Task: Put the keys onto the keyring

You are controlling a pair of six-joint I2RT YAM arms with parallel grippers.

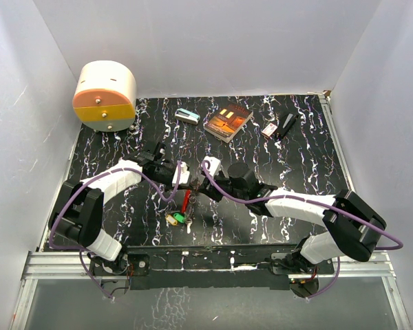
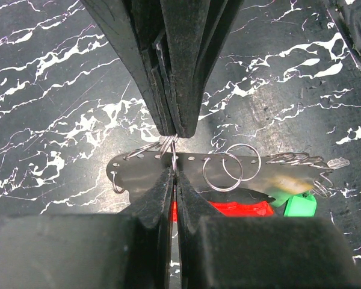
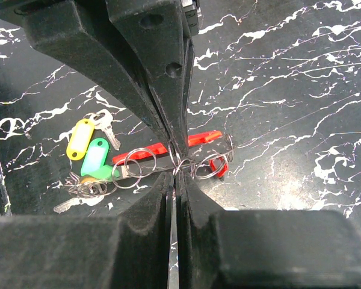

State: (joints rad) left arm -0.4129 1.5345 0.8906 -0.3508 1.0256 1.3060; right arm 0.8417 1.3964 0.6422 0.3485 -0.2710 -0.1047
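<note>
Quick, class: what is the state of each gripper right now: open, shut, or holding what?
Left gripper: shut on a small ring.
Right gripper: shut on a small ring; whether it is the same one cannot be told.

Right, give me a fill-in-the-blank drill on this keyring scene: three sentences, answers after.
1. The left claw and the right claw are each ____ on a thin silver wire ring.
2. The plastic key tag lying beside the yellow plastic key tag is coloured ____.
3. In the top view, the cream drum-shaped container with the orange front stands at the far ____ of the scene.
Missing words: shut, green, left.
</note>
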